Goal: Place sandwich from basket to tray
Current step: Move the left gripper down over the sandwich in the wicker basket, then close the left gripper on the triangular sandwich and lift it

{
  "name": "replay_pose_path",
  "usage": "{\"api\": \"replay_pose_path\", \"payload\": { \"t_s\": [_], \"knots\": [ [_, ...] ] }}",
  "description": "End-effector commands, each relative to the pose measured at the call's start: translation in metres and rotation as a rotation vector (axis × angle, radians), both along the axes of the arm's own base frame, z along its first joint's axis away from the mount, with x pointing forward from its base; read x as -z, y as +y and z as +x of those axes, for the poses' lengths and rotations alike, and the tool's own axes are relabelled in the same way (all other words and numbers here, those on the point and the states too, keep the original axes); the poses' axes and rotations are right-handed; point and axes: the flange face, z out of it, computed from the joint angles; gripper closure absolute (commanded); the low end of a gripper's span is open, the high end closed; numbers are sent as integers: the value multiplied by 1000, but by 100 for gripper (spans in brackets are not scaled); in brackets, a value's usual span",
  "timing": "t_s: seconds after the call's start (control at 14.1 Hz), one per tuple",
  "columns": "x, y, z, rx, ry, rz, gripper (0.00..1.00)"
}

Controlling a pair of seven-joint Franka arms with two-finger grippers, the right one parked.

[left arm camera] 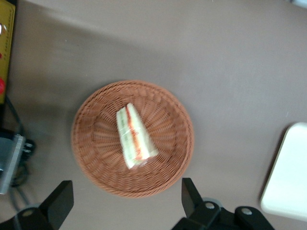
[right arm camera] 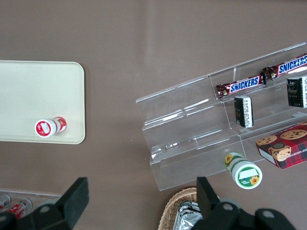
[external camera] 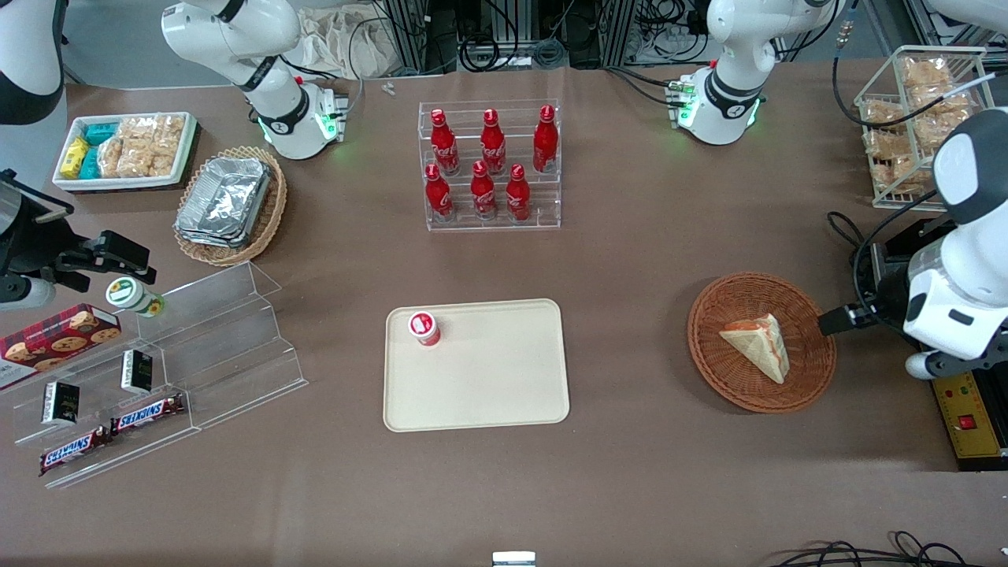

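Open and empty, my gripper (left arm camera: 125, 203) hovers above the basket (left arm camera: 93, 165). Sandwich (left arm camera: 134, 135) lies inside, untouched; tray (external camera: 504, 378) sits well apart with a red-capped bottle (external camera: 424, 327) in one corner. Approach step: next I must descend and close across the wedge.
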Motion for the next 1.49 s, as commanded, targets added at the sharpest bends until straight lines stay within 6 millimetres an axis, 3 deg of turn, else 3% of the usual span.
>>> {"api": "replay_pose_path", "payload": {
  "t_s": [0.0,0.21,0.64,1.13,1.42],
  "knots": [
    [8,-23,9,-194,-11,2,0],
    [63,-48,22,-248,8,39,0],
    [127,-39,8,-334,71,63,0],
    [175,-12,-11,-375,107,88,0],
    [194,-9,-22,-391,126,87,0]
  ]
}}
